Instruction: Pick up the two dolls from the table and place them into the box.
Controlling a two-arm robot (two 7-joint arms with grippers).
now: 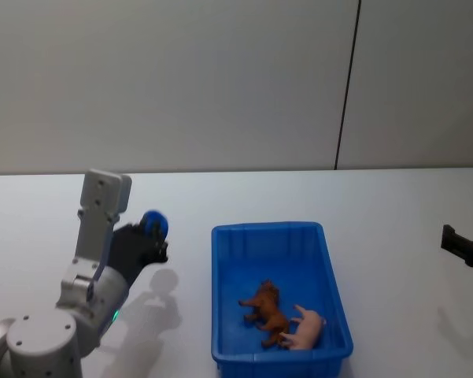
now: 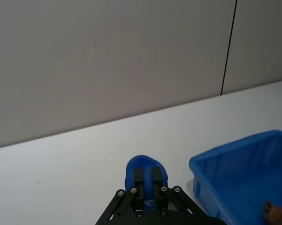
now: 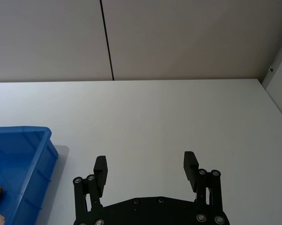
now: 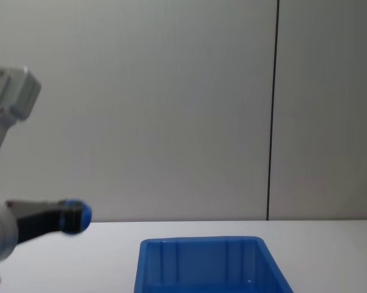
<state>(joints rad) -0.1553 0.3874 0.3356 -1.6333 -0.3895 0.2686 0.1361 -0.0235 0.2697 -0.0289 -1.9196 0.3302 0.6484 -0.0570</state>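
White tabletop (image 1: 220,197) runs plain and bare to a pale grey wall (image 1: 181,79), which is broken by one thin dark vertical seam (image 1: 348,87) toward two o'clock from the box. Sitting on the table at about five o'clock in the head view is the blue box (image 1: 330,268), a plastic bin with a thick rim and ribbed inner walls. Both dolls lie inside it near its near end: the brown doll (image 1: 266,309) is a furry animal figure on its side, and the pink doll (image 1: 307,331) lies just beside it at its four o'clock, the two touching or nearly so. The left gripper (image 1: 153,228) hangs above the table at about nine o'clock from the box, well apart from its rim; in the left wrist view its black fingers (image 2: 152,176) are closed on a rounded blue object. The right gripper (image 3: 145,166) is over bare table at three o'clock from the box, near the edge of the head view; in the right wrist view its two black fingers (image 3: 101,165) stand wide apart and hold nothing. A soft shadow of the left arm falls on the table beside the box.
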